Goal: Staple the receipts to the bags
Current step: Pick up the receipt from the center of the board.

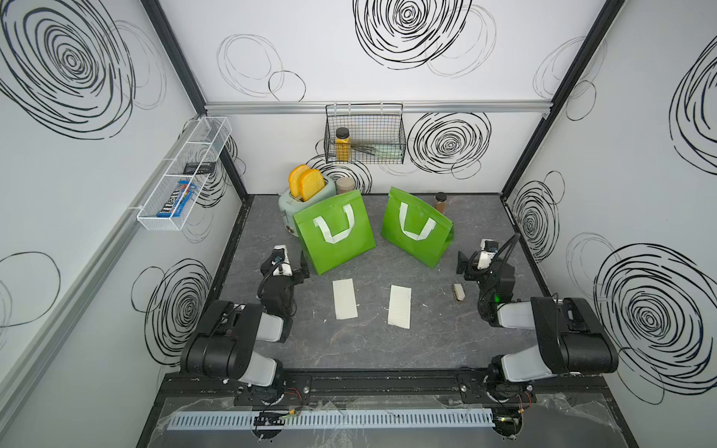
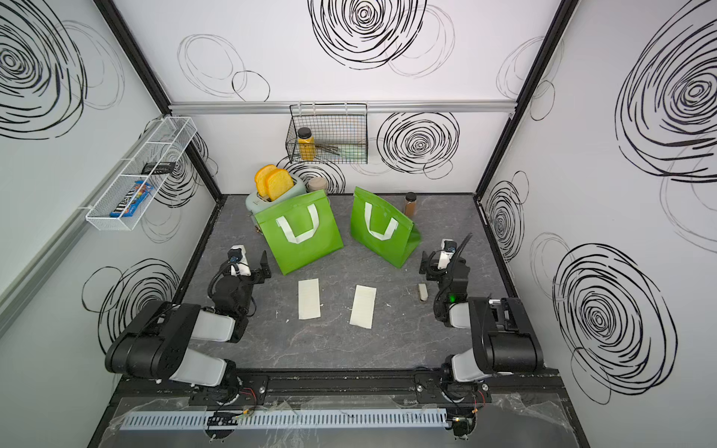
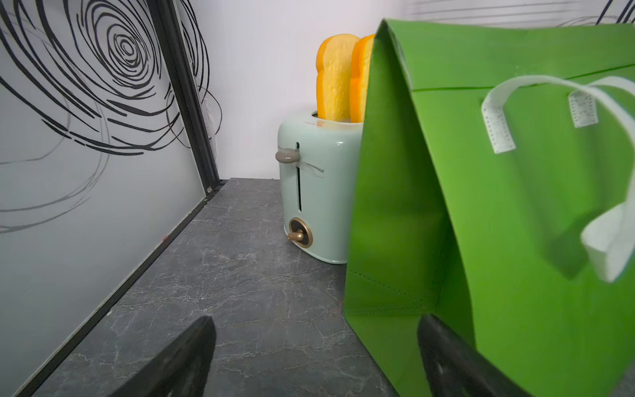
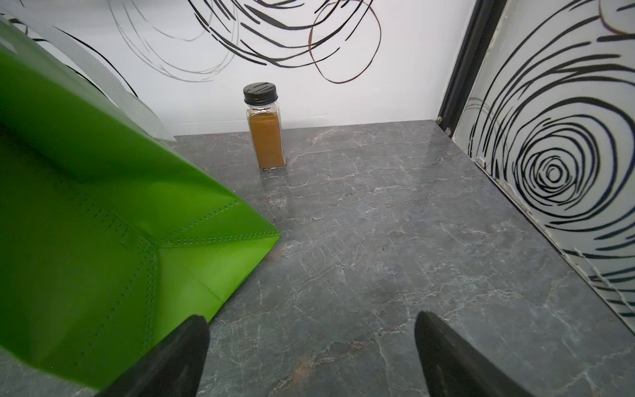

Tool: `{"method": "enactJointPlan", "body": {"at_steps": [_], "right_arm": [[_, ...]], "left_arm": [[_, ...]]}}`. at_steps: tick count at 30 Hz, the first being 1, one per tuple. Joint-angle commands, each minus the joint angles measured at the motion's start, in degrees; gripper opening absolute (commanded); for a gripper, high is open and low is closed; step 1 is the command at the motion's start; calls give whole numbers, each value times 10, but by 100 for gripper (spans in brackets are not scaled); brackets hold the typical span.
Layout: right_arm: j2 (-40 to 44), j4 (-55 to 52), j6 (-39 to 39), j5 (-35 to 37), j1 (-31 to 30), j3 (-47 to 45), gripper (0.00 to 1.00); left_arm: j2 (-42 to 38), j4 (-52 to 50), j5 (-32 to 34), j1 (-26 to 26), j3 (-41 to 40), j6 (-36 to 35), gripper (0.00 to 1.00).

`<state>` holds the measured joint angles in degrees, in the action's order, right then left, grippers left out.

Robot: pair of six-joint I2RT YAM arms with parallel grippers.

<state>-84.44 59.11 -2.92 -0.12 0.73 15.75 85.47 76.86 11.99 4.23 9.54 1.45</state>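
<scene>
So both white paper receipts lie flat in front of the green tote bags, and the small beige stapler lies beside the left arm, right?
Not quite: the small beige stapler lies beside the right arm, not the left, as both top views show. The white paper receipts do lie flat in front of the green tote bags.

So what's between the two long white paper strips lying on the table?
Nothing: just bare grey marbled tabletop between the left white paper receipt and the right receipt, in both top views.
</scene>
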Motion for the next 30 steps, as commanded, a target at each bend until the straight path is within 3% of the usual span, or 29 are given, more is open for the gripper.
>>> {"method": "enactJointPlan", "body": {"at_steps": [1,25,30], "right_arm": [[-1,21,-2,-7,3,0,97],[-3,19,-1,1,0,1,97],[5,15,1,20,-7,1,97]], "left_arm": [[3,39,-1,3,4,-5,96],[-4,25,-37,-15,7,5,96],[-53,-20,-14,-19,9,16,96]]}}
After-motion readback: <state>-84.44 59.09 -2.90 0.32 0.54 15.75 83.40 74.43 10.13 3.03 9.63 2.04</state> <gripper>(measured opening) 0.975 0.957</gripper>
